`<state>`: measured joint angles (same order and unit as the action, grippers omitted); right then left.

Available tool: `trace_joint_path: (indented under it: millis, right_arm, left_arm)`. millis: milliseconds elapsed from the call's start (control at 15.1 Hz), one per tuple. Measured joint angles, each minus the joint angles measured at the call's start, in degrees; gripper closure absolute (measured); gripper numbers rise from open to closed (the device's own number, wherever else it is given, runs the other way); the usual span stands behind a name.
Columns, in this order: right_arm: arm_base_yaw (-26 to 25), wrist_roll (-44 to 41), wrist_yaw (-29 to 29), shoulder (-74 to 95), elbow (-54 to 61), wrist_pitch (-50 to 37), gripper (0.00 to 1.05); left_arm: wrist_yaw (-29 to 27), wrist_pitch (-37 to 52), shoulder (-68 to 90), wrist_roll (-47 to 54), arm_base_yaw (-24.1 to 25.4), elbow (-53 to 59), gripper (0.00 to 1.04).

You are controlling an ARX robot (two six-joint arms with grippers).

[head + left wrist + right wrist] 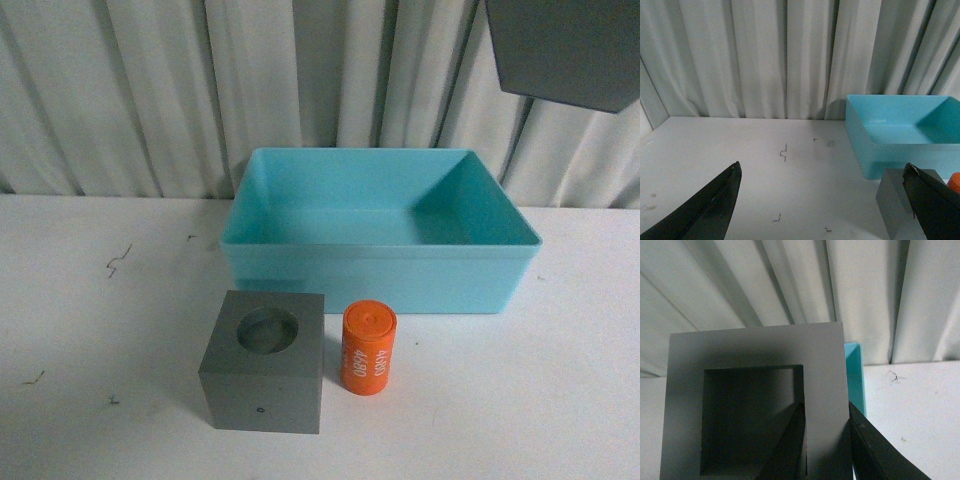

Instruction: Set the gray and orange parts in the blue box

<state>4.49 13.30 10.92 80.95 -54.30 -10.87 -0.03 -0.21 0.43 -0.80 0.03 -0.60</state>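
Box [380,282] first: the blue box stands toward the back edge of the desk [520,400], close before the curtain [150,90], and you see nothing inside it.

In front of its front wall, nearer to the front edge of the desk, stands the gray cube with the round hole [265,375], the hole facing up. Just beside it, toward the right edge, the orange cylinder [369,350] stands upright with white digits on its side. A narrow gap keeps the two apart.

The second gray cube [755,350], the one with the square hole, is off the desk. The front view shows it high in the air, toward the right side of the box.

The right gripper [825,410] is clamped on one wall of this cube – one finger inside the square hole, the other on the outer face.

The left gripper [822,167] has its fingers [715,210] spread wide, with only bare desk between them. It is well above the desk, to the left of the box and the cube with the round hole.
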Motion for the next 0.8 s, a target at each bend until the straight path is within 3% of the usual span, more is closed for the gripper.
trace_joint_path:
  millis: [398, 796]
  right_arm:
    - [4.3, 1.7, -4.5, 29.1, -20.8, 4.1, 0.86]
    - [6.4, 9.5, -10.3, 38.4, -24.0, 7.8, 0.86]
  left_arm:
    - [0.0, 0.0, 0.0, 0.0, 0.0, 0.0, 0.07]
    - [0.0, 0.0, 0.0, 0.0, 0.0, 0.0, 0.07]
